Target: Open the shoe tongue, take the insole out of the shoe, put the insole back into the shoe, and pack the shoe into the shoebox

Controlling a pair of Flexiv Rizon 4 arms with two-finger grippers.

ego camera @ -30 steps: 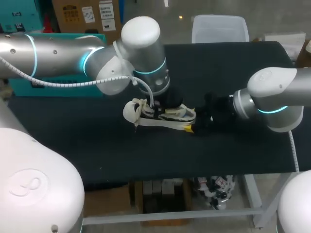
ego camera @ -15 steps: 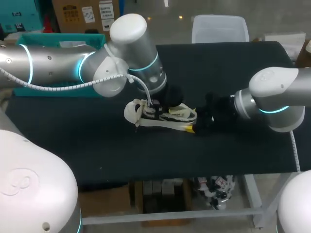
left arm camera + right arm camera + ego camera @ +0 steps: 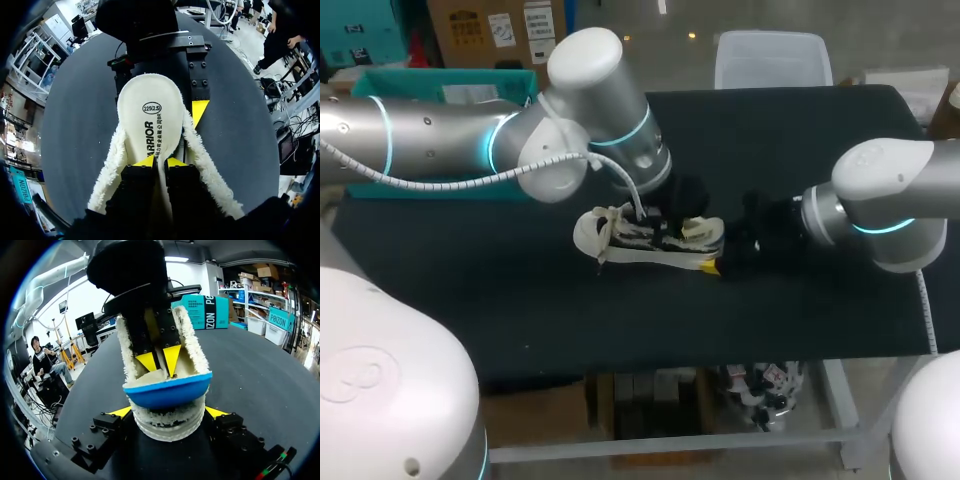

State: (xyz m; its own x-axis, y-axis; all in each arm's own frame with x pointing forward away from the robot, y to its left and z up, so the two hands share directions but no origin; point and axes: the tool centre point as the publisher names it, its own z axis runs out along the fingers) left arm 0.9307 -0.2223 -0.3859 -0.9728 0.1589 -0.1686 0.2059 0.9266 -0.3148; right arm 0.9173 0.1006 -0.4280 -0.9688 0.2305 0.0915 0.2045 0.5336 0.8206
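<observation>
A white and black shoe [image 3: 620,238] lies on its sole at the middle of the black table [image 3: 520,310], toe to the left. My left gripper [image 3: 684,222] reaches down into its fleece-lined opening [image 3: 210,175]. In the left wrist view this gripper [image 3: 159,162] is shut on the cream insole [image 3: 150,115], which stretches ahead toward the heel. The insole's blue underside [image 3: 167,390] curls up over the heel [image 3: 167,427] below the left gripper [image 3: 160,360]. My right gripper [image 3: 167,414] clasps the heel from both sides, low at the shoe's right end [image 3: 725,255].
A teal box [image 3: 445,85] stands at the table's back left, partly hidden behind my left arm; it also shows past the shoe [image 3: 210,310] in the right wrist view. Bare black tabletop lies in front of the shoe.
My left gripper has shifted a little to the right, toward the heel, with the insole in it. The shoe sits as before. The right arm has kept still.
</observation>
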